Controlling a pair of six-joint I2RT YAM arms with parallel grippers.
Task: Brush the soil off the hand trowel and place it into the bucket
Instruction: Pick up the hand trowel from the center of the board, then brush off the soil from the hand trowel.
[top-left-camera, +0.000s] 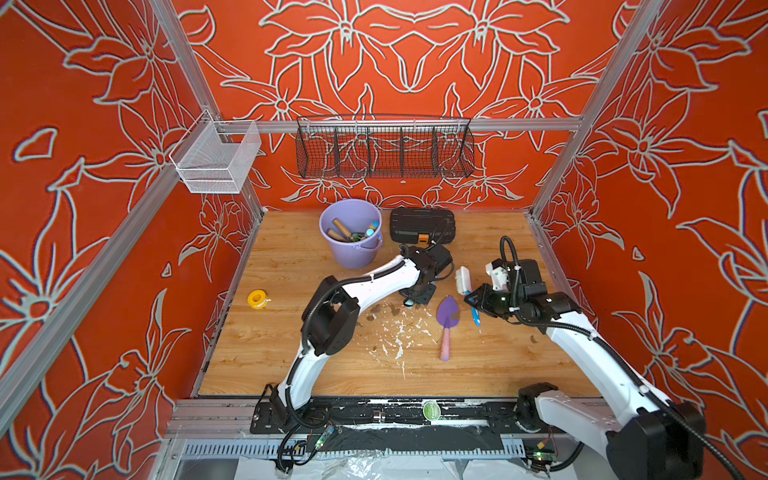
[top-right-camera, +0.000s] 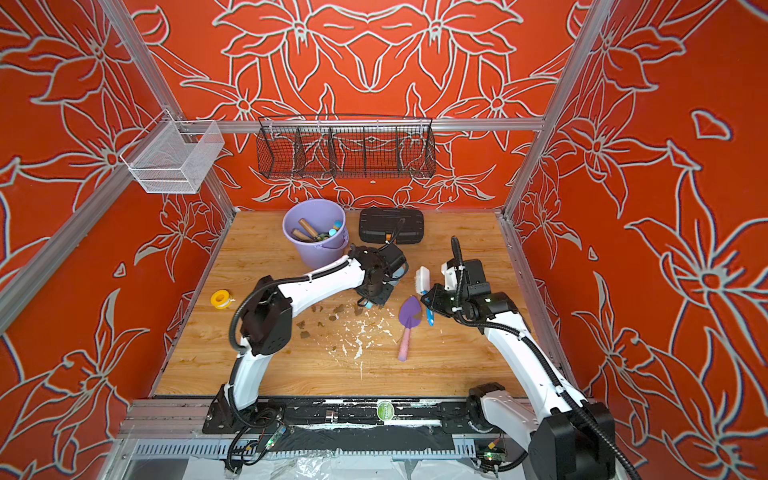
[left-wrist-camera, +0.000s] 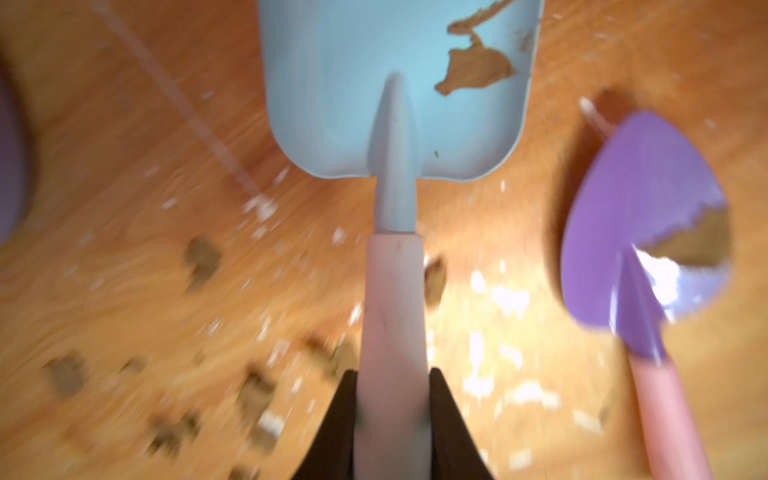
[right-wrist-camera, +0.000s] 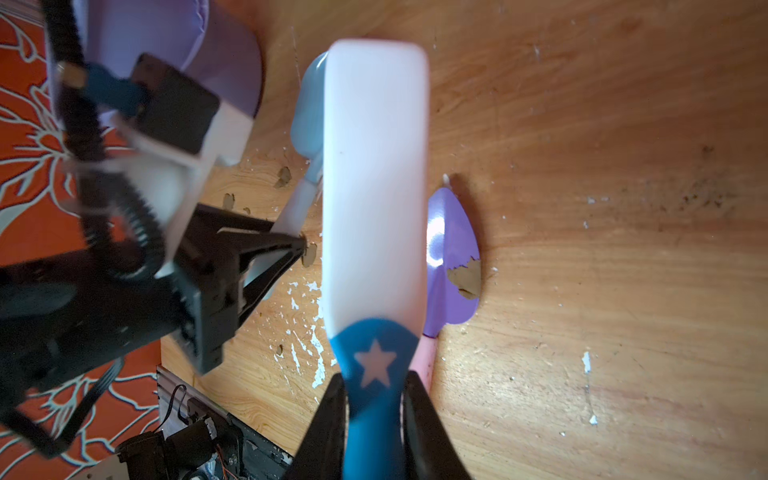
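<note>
My left gripper (left-wrist-camera: 392, 374) is shut on the pale pink handle of a light-blue hand trowel (left-wrist-camera: 395, 104), held low over the table. Brown soil (left-wrist-camera: 473, 68) sticks to one side of its blade. My right gripper (right-wrist-camera: 374, 378) is shut on the blue handle of a white-headed brush (right-wrist-camera: 374, 187), just to the right of the left gripper (top-left-camera: 415, 297) in both top views. A purple trowel (top-left-camera: 448, 311) with a pink handle lies on the table between the arms, with soil (right-wrist-camera: 465, 278) on its blade. The lavender bucket (top-left-camera: 353, 253) stands at the back, holding several tools.
A black case (top-left-camera: 422, 224) with an orange latch lies right of the bucket. Loose soil clumps (top-left-camera: 376, 308) and white flecks (top-left-camera: 399, 336) are scattered mid-table. A yellow tape roll (top-left-camera: 257, 299) sits at the left. A wire basket hangs on the back rail.
</note>
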